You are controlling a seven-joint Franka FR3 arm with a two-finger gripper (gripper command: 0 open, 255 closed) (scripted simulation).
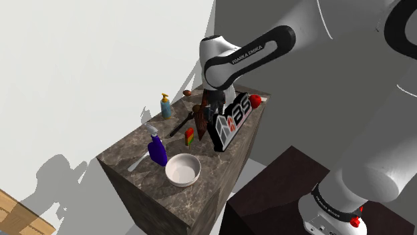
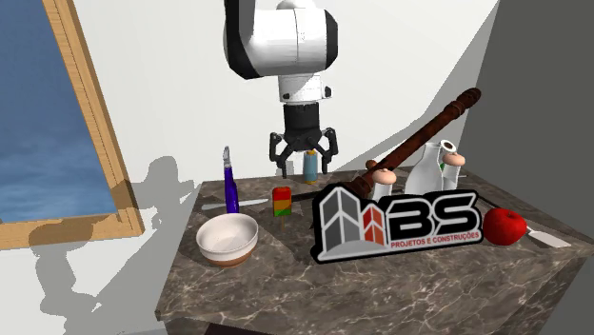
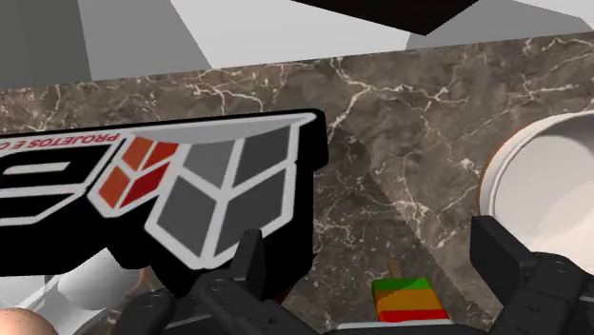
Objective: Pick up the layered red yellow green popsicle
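The popsicle (image 2: pixel 282 201) is a small block with red, yellow and green layers and a short stick. It lies on the dark marble counter (image 2: pixel 400 295) between the purple bottle and the black sign. My gripper (image 2: pixel 305 157) hangs open above and a little behind it, touching nothing. In the wrist view the popsicle (image 3: pixel 409 300) sits below the gap of the gripper (image 3: pixel 369 238), nearer the right finger (image 3: pixel 500 252). In the shoulder view the popsicle (image 1: pixel 189 137) lies just beside the sign's end, in front of the gripper (image 1: pixel 206 113) and to its left.
A black "BS" sign (image 2: pixel 400 221) stands close beside the popsicle. A white bowl (image 2: pixel 227 237) and a purple spray bottle (image 2: pixel 230 186) are on its other side. A brown recorder (image 2: pixel 419 138), a white jug (image 2: pixel 436 167), a red apple (image 2: pixel 504 226) and a blue bottle (image 1: pixel 165 105) share the counter.
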